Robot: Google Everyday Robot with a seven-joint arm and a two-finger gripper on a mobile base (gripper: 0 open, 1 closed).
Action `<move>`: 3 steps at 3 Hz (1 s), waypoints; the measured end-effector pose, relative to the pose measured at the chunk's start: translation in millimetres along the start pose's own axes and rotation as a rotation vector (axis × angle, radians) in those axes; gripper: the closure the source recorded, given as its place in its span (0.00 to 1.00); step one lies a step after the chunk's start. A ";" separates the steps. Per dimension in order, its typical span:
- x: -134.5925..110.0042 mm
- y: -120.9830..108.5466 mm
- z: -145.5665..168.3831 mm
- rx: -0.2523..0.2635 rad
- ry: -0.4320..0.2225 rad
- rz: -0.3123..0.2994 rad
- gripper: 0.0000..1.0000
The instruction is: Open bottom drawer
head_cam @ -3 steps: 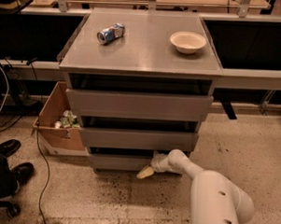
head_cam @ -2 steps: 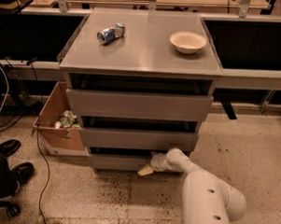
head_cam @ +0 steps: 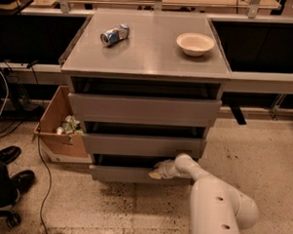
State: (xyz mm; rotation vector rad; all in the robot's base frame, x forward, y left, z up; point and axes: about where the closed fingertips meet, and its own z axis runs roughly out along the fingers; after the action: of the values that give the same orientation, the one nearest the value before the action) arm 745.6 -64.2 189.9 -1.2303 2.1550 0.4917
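The grey cabinet (head_cam: 147, 53) has three drawers. The bottom drawer (head_cam: 122, 174) is the lowest grey front, with a dark gap above its top edge. My gripper (head_cam: 157, 169) is at the right part of that front, its tan fingertips at the drawer's top edge. The white arm (head_cam: 215, 205) reaches in from the lower right. The middle drawer front (head_cam: 143, 144) and the tall top drawer front (head_cam: 144, 109) sit above.
A crushed can (head_cam: 114, 34) and a white bowl (head_cam: 195, 43) lie on the cabinet top. A cardboard box (head_cam: 58, 127) with trash stands at the left. A person's shoes (head_cam: 8, 169) and a cable (head_cam: 42, 163) are on the speckled floor at the left.
The bottom drawer front and my gripper look slightly further out toward the camera; the arm's elbow has shifted a little.
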 end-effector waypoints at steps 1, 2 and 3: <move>-2.6 -0.7 -5.1 0.000 0.000 0.000 0.70; -1.4 0.6 -6.2 -0.002 0.003 0.002 0.47; 11.5 18.5 -11.8 -0.026 0.028 0.020 0.23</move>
State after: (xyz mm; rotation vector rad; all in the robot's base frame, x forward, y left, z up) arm 721.5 -69.2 191.6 -1.2379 2.1926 0.5154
